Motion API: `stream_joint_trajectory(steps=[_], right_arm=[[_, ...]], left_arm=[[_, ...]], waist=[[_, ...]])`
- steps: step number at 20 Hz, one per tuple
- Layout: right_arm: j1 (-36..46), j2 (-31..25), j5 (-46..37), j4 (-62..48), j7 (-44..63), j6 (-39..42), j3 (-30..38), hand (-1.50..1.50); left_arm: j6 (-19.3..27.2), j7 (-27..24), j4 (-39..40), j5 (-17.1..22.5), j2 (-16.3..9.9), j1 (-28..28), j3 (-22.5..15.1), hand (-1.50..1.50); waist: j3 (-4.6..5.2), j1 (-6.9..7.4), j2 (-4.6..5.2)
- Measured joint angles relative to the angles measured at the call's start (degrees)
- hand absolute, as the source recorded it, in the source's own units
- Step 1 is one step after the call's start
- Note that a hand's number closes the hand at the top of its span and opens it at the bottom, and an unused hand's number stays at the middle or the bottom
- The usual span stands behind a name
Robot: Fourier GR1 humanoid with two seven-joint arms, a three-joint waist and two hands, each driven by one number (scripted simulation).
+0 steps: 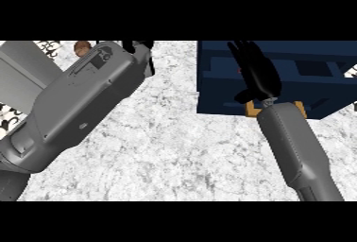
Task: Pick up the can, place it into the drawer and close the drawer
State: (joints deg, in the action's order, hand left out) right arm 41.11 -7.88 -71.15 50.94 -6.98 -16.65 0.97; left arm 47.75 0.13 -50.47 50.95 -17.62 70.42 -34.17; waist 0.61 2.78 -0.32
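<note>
- Head view, looking steeply down on a pale speckled counter (174,151).
- Right hand (257,75): black, fingers straight and close together, pointing to the far side, lying over the front of the dark blue drawer unit (320,101). It pinches nothing that can be seen.
- Tan handle (301,108): shows just beside the right wrist at the unit's near edge.
- Left hand (140,46): only a small black part shows at the far edge, past the end of the broad grey left forearm (77,108). Whether its fingers are spread or curled cannot be told.
- Can: not identified anywhere. A small brown round object (82,46) lies at the far left, beside the left forearm; it is too hidden to name.
- Judgement of step: the right hand appears engaged with the drawer front, either opening or closing; which one cannot be settled, as the drawer's inside is not clearly shown.
- Next move calls for: confirming the can's place before pushing on the drawer front.
- Obstructions: the left forearm covers much of the left counter, including a grey panel (24,66).
</note>
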Motion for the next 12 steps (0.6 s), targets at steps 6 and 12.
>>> stream_joint_trajectory(steps=[6,12], right_arm=[[5.3,-0.4,-1.8,-10.7,-1.5,-9.0,2.5,-1.50],[10.4,-1.4,-2.7,-19.7,-1.7,-15.3,5.3,-1.50]], left_arm=[[0.5,1.2,-3.4,-1.4,-1.4,-2.0,0.4,-1.50],[0.2,3.4,-7.2,-2.0,-4.2,-3.6,0.9,-1.50]], waist=[[0.39,0.42,-0.15],[0.20,1.26,0.30]])
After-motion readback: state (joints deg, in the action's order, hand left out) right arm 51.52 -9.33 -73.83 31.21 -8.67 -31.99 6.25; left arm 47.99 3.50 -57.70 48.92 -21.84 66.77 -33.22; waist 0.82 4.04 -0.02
